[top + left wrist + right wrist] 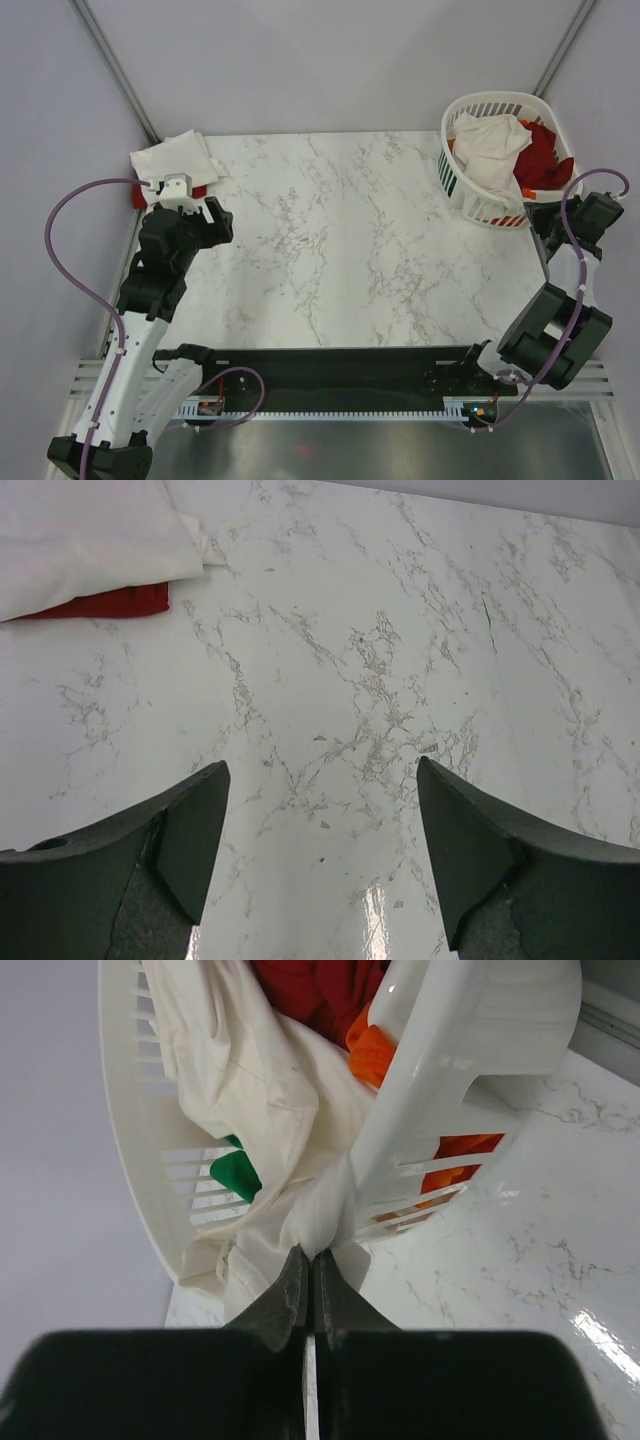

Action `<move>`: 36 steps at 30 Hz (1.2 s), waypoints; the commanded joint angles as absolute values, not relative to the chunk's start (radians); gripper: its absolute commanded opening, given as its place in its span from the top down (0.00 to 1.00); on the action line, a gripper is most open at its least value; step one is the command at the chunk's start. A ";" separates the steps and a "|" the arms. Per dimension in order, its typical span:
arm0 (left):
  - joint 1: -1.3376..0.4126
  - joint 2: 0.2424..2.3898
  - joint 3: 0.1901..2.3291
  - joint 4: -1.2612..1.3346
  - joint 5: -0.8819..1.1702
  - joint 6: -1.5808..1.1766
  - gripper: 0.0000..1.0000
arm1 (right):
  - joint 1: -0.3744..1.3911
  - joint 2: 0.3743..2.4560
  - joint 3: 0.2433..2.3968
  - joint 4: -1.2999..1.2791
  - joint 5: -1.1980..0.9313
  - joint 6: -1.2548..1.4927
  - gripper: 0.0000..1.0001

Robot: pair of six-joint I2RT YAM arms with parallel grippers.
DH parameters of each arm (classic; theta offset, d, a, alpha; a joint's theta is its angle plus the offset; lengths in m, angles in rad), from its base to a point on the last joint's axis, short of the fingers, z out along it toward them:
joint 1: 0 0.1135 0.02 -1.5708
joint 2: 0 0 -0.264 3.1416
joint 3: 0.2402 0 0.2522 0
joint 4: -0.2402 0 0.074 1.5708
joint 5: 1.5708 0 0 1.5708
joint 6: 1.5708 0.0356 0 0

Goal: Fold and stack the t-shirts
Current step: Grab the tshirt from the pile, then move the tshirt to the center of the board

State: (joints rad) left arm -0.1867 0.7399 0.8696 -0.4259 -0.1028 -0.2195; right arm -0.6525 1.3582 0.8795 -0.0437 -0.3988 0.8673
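A white slatted laundry basket (452, 185) stands at the far right and holds loose t-shirts: a cream-white one (490, 145) on top, with red (541, 148) and orange (528, 190) under it. My right gripper (312, 1260) is at the basket's near rim. It is shut on a pinch of the cream-white t-shirt (260, 1090) that hangs over the basket's edge (470, 1030). At the far left lies a folded cream-white t-shirt (175, 158) on top of a red one (105, 602). My left gripper (320, 780) hovers open over bare marble just beside that stack, holding nothing.
Green cloth (232, 1170) shows through the basket slats, along with orange cloth (372, 1050) and red cloth (315, 990). The marble table top (340, 240) stretches between the stack and the basket. Grey walls close in the far side, the left and the right.
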 commanded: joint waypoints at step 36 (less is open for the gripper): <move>-0.234 0.805 0.955 -0.477 -0.041 -0.282 0.18 | 0.155 1.376 1.326 -0.563 -0.069 0.506 0.02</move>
State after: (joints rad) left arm -0.1947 0.7818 0.8845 -0.4538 -0.0994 -0.2264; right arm 0.1516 1.4559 1.3720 -0.4625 -0.2234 0.5991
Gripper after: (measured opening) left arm 0.824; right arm 0.979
